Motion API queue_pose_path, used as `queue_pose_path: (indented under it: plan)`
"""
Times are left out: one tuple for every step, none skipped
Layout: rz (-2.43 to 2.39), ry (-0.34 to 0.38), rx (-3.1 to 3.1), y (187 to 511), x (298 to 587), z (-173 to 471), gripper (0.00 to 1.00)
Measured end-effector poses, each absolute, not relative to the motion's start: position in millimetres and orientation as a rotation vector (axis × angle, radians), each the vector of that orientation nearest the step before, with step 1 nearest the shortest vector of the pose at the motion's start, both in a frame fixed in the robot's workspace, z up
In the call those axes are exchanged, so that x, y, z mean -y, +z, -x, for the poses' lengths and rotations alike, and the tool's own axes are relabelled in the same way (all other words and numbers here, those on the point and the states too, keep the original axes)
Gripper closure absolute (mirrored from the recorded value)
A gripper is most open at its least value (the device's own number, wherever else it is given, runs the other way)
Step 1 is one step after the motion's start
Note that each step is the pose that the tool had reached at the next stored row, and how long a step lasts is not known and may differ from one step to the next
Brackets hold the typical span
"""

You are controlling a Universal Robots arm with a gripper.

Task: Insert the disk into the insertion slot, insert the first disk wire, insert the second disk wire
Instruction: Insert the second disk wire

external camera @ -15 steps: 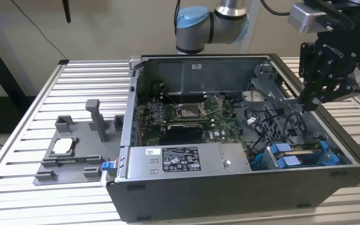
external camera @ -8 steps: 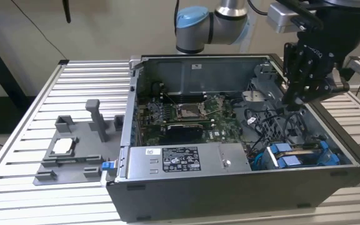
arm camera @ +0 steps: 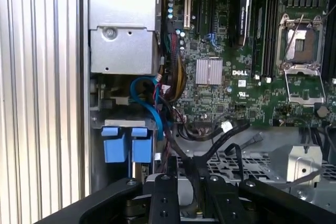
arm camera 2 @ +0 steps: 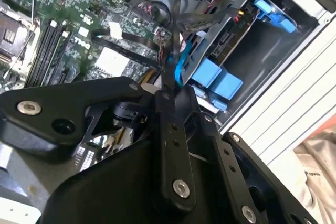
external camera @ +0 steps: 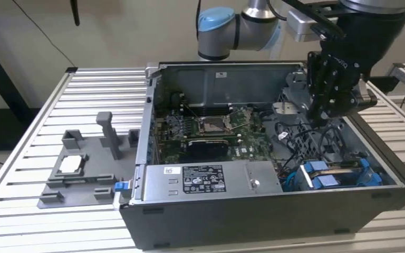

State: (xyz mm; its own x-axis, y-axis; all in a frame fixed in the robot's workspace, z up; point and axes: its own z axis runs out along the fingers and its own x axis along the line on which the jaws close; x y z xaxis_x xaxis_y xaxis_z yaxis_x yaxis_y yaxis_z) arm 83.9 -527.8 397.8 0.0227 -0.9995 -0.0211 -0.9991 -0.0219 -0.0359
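An open computer case [external camera: 273, 211] lies on a slatted metal table [external camera: 97, 89], with a grey plastic fixture tray [external camera: 83, 182] beside it toward the exterior view's left. A robot arm [external camera: 259, 23] reaches down from above, and its black gripper [external camera: 322, 118] hangs inside the case on the exterior view's right, above a tangle of cables next to the green motherboard [external camera: 210, 126]. In both wrist views the gripper [arm camera 2: 176, 95] [arm camera: 188, 174] has its 2 fingers [arm camera 2: 170, 129] drawn close together, pinching a black wire [arm camera 2: 173, 40] that runs out from between their tips toward the drive area. The disk [external camera: 336, 174] sits in the insertion slot [arm camera 2: 231, 24], a bay of the grey metal drive cage in the near corner of the case on the exterior view's right. The 2 bright blue tabs of its carrier stick out of the bay's mouth, seen side by side in the first wrist view [arm camera: 114, 145] and in the second wrist view [arm camera 2: 215, 77]. A thin blue cable [arm camera: 144, 93] loops just beside those tabs. A silver power supply [arm camera: 123, 35] with a white label lies along the case wall next to the drive cage. The gripper is near the disk but apart from it.
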Motion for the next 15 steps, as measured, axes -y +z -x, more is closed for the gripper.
queue_pose_path:
  plan:
    - [2.222, -0.019, -2.165, 396.8, 527.1, -82.9, 0.73]
    - [2.226, -0.023, -2.163, 395.9, 526.4, -82.0, 0.73]
    - [2.231, -0.027, -2.16, 395.0, 525.7, -81.3, 0.73]
    - [2.237, -0.033, -2.155, 394.3, 524.9, -80.9, 0.73]
    - [2.245, -0.04, -2.15, 393.8, 524.3, -80.8, 0.73]
    - [2.252, -0.048, -2.144, 393.2, 523.7, -80.5, 0.73]
    - [2.258, -0.054, -2.141, 392.7, 523.2, -80.2, 0.73]
    - [2.265, -0.06, -2.137, 392.1, 522.6, -79.6, 0.73]
    - [2.27, -0.065, -2.133, 391.4, 522.1, -79.0, 0.73]
    - [2.275, -0.07, -2.13, 390.5, 521.5, -78.4, 0.73]
    - [2.281, -0.075, -2.126, 389.9, 521.0, -77.8, 0.73]
    - [2.286, -0.08, -2.121, 389.0, 520.3, -77.4, 0.73]
    - [2.291, -0.084, -2.115, 388.0, 519.6, -77.0, 0.73]
    - [2.295, -0.088, -2.108, 387.0, 519.0, -76.5, 0.73]
    - [2.299, -0.092, -2.101, 386.3, 518.5, -76.1, 0.73]
